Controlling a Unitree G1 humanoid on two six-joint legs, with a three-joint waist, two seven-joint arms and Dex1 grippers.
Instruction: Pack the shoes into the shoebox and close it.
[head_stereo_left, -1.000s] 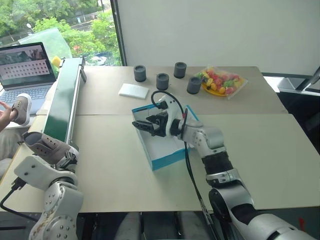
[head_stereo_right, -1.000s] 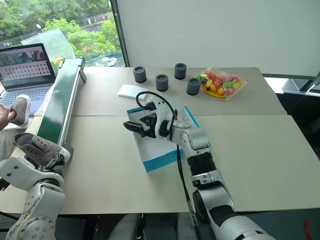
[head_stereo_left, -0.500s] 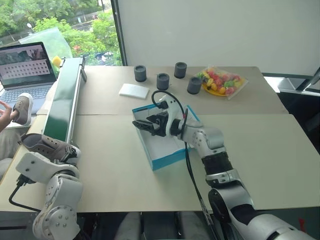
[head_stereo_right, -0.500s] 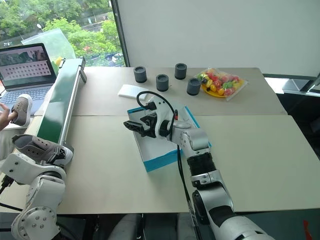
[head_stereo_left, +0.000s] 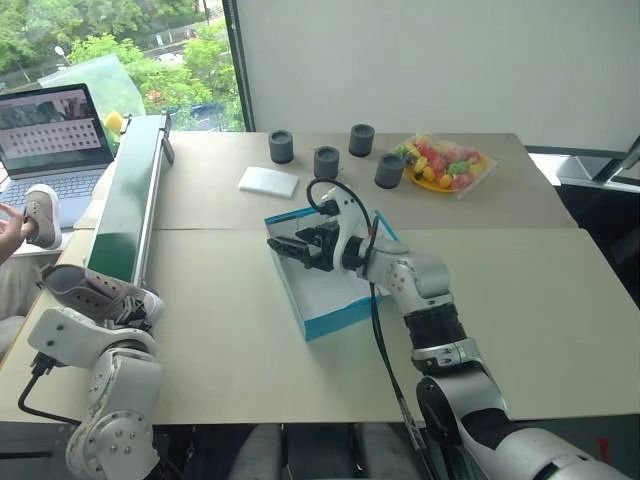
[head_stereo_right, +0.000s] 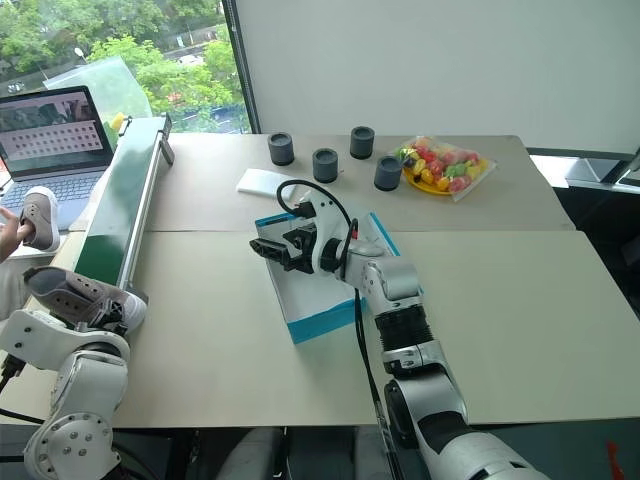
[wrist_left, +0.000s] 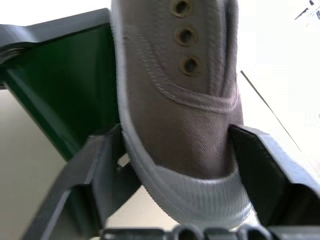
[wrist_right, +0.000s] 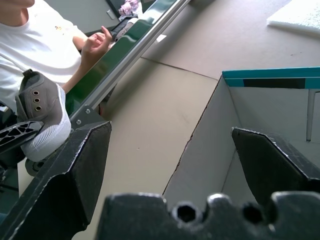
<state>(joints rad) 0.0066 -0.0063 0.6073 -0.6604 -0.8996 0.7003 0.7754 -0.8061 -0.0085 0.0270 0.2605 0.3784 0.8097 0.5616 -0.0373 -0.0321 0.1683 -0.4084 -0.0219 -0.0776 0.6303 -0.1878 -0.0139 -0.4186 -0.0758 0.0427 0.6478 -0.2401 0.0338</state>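
The shoebox sits open near the middle of the pale table, a bright blue cardboard box with a white inside, turned at a slant to the table's edges. Nothing can be made out lying in the part of its white floor that shows.

The right gripper hangs over the box's far left corner, its two black fingers spread wide with nothing between them; from its wrist camera the box's white wall and blue rim show in the gap.

Well to the left of the box, at the near end of the long green conveyor, the left gripper has a shoe between its fingers. The shoe is grey-taupe canvas with a white rubber sole and metal eyelets up the front. The black fingers stand on either side of it, close against its sides near the sole, so the grip looks closed on the shoe, though I cannot say how firmly.

Farther left again, past the conveyor, a person's hand holds a second shoe of the same grey colour with a white sole, in front of an open laptop.

Beyond the box lie a small flat white pad, four dark round cups, and a plate of bright toy fruit.
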